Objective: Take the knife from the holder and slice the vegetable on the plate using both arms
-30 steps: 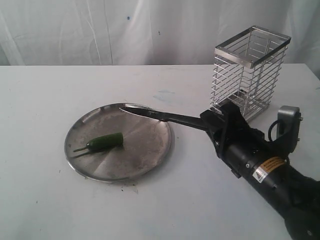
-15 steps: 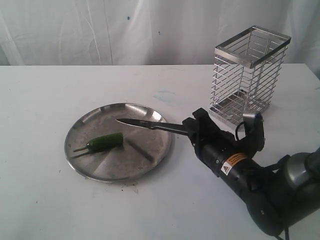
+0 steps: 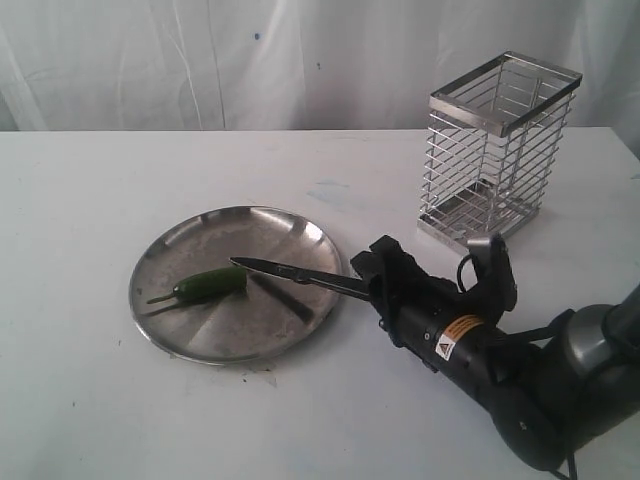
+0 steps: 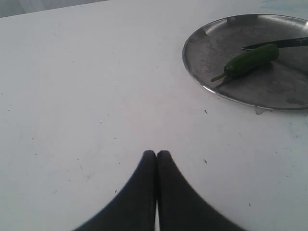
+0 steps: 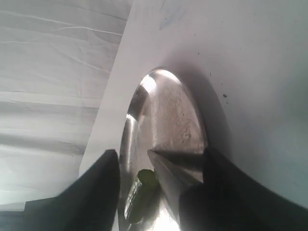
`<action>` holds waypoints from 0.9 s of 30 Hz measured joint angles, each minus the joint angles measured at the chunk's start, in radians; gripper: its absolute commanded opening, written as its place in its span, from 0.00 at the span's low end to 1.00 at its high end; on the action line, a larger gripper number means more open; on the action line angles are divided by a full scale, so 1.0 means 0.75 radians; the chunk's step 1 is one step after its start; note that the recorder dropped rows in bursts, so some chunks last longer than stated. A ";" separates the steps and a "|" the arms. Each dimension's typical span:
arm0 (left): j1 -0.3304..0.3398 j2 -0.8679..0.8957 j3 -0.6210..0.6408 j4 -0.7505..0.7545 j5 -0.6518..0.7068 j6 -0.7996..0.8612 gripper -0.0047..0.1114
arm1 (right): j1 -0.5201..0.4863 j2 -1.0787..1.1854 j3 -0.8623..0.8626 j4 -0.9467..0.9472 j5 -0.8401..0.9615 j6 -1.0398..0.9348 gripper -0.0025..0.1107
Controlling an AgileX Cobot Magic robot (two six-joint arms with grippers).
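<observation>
The green vegetable point(image 3: 210, 283) point(image 4: 250, 61) point(image 5: 144, 190) lies on the left half of the round steel plate point(image 3: 240, 335) point(image 4: 269, 91) point(image 5: 178, 110). The black knife point(image 3: 290, 275) point(image 4: 284, 43) point(image 5: 173, 175) reaches over the plate, its tip close to the vegetable's cut end. Its handle end sits in my right gripper point(image 3: 368, 272) point(image 5: 161, 154), just off the plate's right rim. In the right wrist view the jaws stand wide apart, the blade beside one finger with a clear gap to the other. My left gripper point(image 4: 156, 153) is shut and empty over bare table, short of the plate. The holder point(image 3: 497, 150) stands empty at the back right.
A white table point(image 3: 330, 420) carries everything, with a white cloth backdrop point(image 3: 200, 60) behind it. My right arm's thick black body point(image 3: 500, 370) lies low across the table's front right, in front of the holder.
My right arm has swung left and lower, bringing the knife tip from the plate's far rim down next to the vegetable. Its jaws now stand wider. The left gripper has stayed shut.
</observation>
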 measured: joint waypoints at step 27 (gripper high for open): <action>0.000 0.000 0.000 0.000 0.000 0.000 0.04 | 0.000 -0.416 -0.069 -0.038 0.956 -0.640 0.48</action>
